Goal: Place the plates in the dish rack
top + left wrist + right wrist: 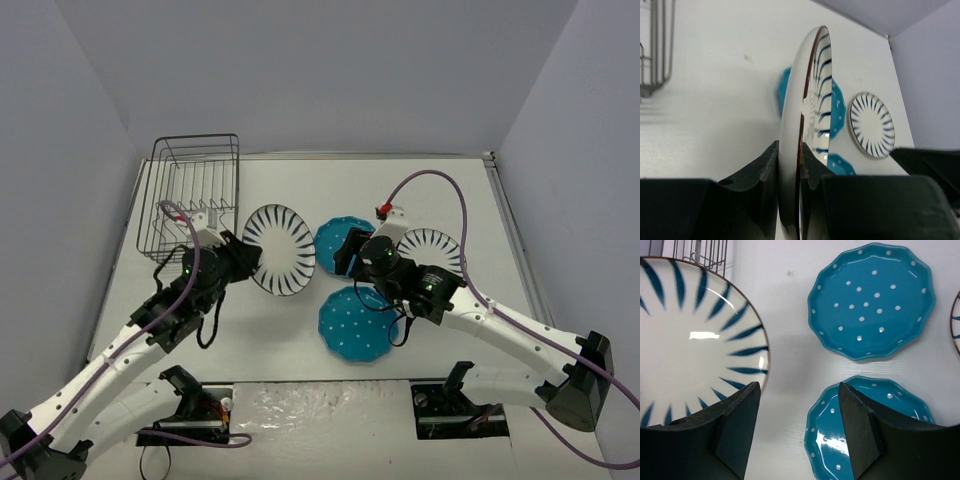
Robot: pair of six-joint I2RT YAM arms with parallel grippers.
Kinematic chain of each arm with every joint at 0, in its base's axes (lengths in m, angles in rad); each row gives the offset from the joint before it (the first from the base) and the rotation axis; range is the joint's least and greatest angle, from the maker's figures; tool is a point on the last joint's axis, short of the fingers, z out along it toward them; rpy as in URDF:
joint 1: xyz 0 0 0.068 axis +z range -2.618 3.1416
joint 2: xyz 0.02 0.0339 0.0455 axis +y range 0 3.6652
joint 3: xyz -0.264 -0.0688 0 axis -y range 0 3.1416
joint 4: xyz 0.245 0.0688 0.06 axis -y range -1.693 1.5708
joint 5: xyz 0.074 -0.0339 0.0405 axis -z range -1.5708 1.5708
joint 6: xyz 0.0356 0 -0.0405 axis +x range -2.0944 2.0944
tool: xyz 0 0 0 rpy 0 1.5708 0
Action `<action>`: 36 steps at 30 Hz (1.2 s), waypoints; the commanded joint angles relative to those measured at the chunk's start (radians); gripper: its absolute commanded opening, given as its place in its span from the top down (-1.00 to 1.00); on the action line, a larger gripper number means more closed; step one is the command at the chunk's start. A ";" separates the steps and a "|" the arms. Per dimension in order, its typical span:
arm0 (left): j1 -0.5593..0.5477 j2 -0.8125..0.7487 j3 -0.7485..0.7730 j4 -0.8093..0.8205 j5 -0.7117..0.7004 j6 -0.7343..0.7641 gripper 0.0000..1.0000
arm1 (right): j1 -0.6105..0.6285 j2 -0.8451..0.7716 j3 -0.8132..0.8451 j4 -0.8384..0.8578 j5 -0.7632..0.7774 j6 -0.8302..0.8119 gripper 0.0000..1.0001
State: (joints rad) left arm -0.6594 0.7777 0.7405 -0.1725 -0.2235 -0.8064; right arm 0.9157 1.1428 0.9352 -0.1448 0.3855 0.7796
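Teal-blue, white-dotted plates (358, 323); white plates (280, 263) with dark radial stripes; black wire rack (190, 190).

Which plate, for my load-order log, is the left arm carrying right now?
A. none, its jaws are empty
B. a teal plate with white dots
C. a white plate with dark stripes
C: the left gripper has its jaws shut on the rim of a white striped plate, which it holds on edge; both teal plates lie flat on the table.
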 commanded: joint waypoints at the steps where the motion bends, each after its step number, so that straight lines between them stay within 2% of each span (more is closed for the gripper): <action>1: 0.220 0.074 0.207 0.117 0.141 0.035 1.00 | -0.035 -0.044 0.006 -0.008 0.040 -0.017 -0.21; 6: 0.353 0.186 0.357 0.092 0.261 0.089 1.00 | -0.047 -0.057 -0.015 -0.012 0.038 -0.014 -0.21; 12: 0.480 0.321 0.561 0.014 0.340 0.187 1.00 | -0.060 -0.051 -0.027 -0.015 0.030 -0.019 -0.21; 15: 0.540 0.362 0.617 -0.032 0.363 0.216 1.00 | -0.063 -0.045 -0.027 -0.014 0.030 -0.023 -0.21; 23: 0.756 0.447 0.692 -0.045 0.524 0.240 1.00 | -0.072 -0.016 -0.015 -0.012 0.041 -0.037 -0.21; 27: 0.815 0.505 0.721 -0.013 0.605 0.285 1.00 | -0.074 0.002 -0.021 0.002 0.032 -0.038 -0.21; 31: 0.829 0.556 0.768 -0.034 0.585 0.359 1.00 | -0.074 0.011 -0.034 0.011 0.023 -0.038 -0.21; 36: 0.889 0.575 0.769 -0.023 0.574 0.371 1.00 | -0.075 0.004 -0.053 0.024 0.026 -0.033 -0.21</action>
State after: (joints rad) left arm 0.1779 1.3988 1.4048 -0.3647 0.3112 -0.4631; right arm 0.8494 1.1519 0.8947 -0.1765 0.3882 0.7532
